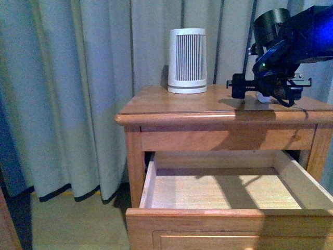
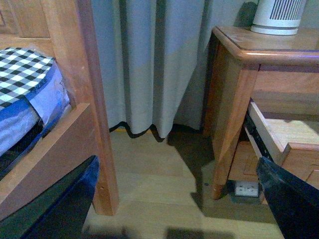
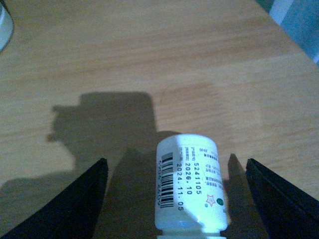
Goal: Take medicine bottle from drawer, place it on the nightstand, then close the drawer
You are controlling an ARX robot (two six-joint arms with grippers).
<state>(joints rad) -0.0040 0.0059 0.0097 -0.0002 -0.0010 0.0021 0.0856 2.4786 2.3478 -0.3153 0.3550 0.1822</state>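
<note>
The medicine bottle [image 3: 189,184], small and white with a printed label and barcode, rests on the nightstand's top [image 1: 171,104] near the right end, where it shows as a small white spot [image 1: 264,97]. My right gripper [image 3: 175,162] is open around it, one finger on each side with gaps, not touching; in the front view it hovers just above the top [image 1: 270,92]. The upper drawer [image 1: 229,224] is pulled out, its pale wood inside bare. My left gripper [image 2: 177,164] is open and empty, high over the floor left of the nightstand.
A large white ribbed cylinder [image 1: 187,61] stands at the back of the nightstand top. Grey curtains [image 1: 67,94] hang behind. A wooden bed frame [image 2: 84,99] with checked bedding [image 2: 22,69] is left of the left gripper. A wall socket [image 2: 246,188] sits under the nightstand.
</note>
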